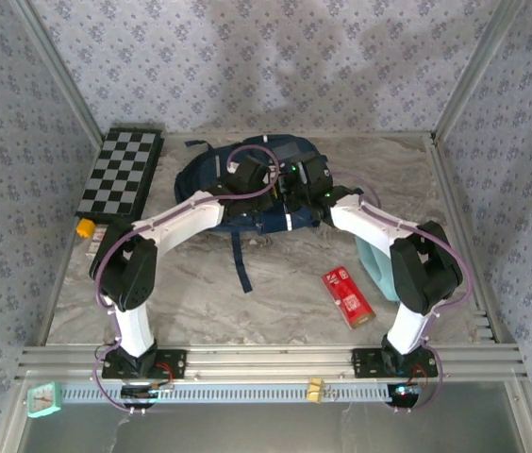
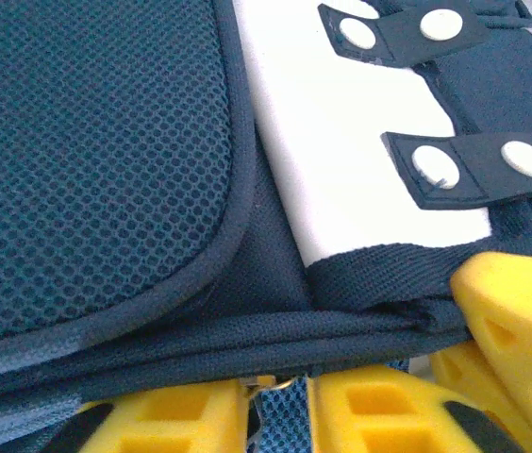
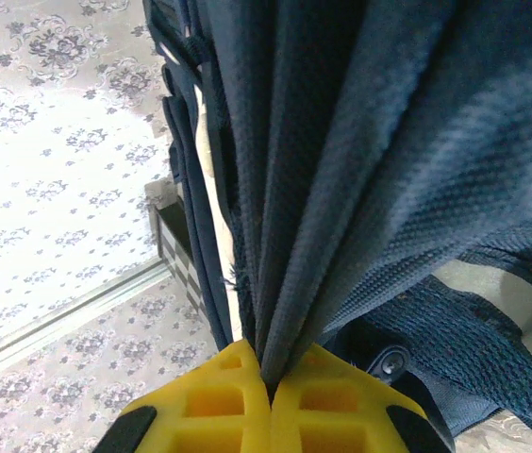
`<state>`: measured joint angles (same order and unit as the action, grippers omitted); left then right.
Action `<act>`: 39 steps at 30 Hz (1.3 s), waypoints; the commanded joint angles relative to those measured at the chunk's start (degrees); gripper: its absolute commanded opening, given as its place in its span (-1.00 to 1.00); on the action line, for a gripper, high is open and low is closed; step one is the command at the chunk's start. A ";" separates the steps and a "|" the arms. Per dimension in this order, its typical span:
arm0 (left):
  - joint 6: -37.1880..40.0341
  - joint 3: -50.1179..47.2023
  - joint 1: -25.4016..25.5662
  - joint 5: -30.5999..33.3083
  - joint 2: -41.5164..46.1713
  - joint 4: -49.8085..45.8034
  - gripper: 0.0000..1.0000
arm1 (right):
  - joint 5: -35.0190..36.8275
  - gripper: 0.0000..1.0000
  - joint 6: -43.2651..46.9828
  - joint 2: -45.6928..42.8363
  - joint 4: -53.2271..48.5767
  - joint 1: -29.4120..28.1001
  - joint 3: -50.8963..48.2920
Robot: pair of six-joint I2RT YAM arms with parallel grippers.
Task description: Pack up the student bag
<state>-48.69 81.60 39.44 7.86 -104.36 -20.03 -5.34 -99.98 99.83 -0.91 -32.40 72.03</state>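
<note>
The student bag [image 1: 200, 179], navy blue with white patches, lies at the back middle of the table. Both arms reach onto its top. My left gripper [image 1: 252, 175] sits at the bag's upper edge. In the left wrist view its yellow fingers [image 2: 280, 387] stand a narrow gap apart under a dark seam of the bag [image 2: 106, 142], with a metal zipper pull [image 2: 271, 382] caught between them. My right gripper [image 1: 296, 184] is shut on a bunched fold of the bag's fabric [image 3: 360, 142], which rises straight out of its closed fingers [image 3: 271, 373].
A folded chessboard [image 1: 120, 172] lies at the back left, with a small yellow-orange thing [image 1: 85, 227] in front of it. A red packet [image 1: 348, 295] and a pale teal object [image 1: 374, 269] lie by the right arm. A dark strap [image 1: 241, 264] trails toward the front.
</note>
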 commanded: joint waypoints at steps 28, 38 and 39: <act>17.53 -7.89 -9.04 -4.60 8.30 -17.15 -1.00 | -14.24 -1.00 17.81 -4.19 -4.34 11.31 -0.32; 20.28 -8.60 -8.85 -5.21 2.61 -1.15 -0.81 | -14.56 -1.00 17.16 -2.26 -2.14 8.08 -0.57; 20.58 -8.72 -8.91 -5.00 2.29 -0.29 -0.81 | -14.89 -1.00 17.24 -1.98 -1.64 7.90 -0.58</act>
<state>-30.35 72.77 30.98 1.02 -100.97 -28.60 -18.46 -84.14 98.61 -4.51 -23.29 70.00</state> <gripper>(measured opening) 0.095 0.053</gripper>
